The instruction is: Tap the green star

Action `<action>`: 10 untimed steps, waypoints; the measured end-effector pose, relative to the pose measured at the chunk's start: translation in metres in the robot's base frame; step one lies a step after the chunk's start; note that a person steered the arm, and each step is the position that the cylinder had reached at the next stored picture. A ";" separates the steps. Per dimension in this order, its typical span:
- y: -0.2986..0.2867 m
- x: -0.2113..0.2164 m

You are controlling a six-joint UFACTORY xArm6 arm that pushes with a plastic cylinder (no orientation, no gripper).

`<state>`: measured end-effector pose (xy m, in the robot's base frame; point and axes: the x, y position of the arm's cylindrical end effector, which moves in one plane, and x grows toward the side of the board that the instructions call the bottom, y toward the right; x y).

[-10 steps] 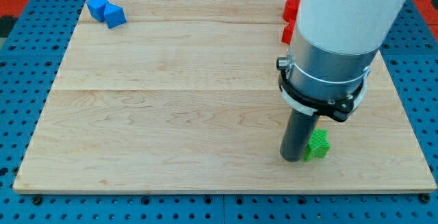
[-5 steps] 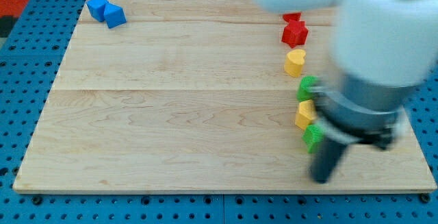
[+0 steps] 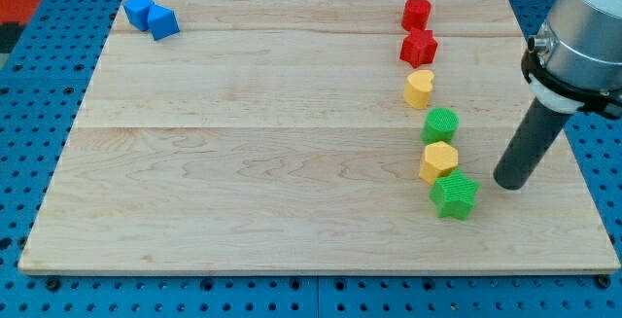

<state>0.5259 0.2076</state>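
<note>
The green star [image 3: 454, 195] lies near the board's lower right, at the bottom of a column of blocks. My tip [image 3: 508, 184] rests on the board to the star's right and slightly higher, a short gap apart from it. Above the star sit a yellow hexagon-like block [image 3: 438, 162], a green round block [image 3: 440, 124], a yellow heart [image 3: 419, 89], a red star [image 3: 419, 48] and a red round block [image 3: 416, 13].
Two blue blocks [image 3: 151, 16] sit together at the board's top left corner. The wooden board [image 3: 243, 143] lies on a blue pegboard. The arm's grey and white body [image 3: 583, 36] hangs over the right edge.
The arm has swung from the star's left side across to its right and pulled back, uncovering the column of blocks. The green star has shifted slightly.
</note>
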 end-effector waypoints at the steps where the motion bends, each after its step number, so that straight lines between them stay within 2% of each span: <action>1: 0.000 0.017; 2: 0.002 0.019; 3: 0.004 -0.007; 4: -0.012 -0.013; 6: -0.034 -0.011; 10: -0.042 0.013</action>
<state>0.5390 0.1658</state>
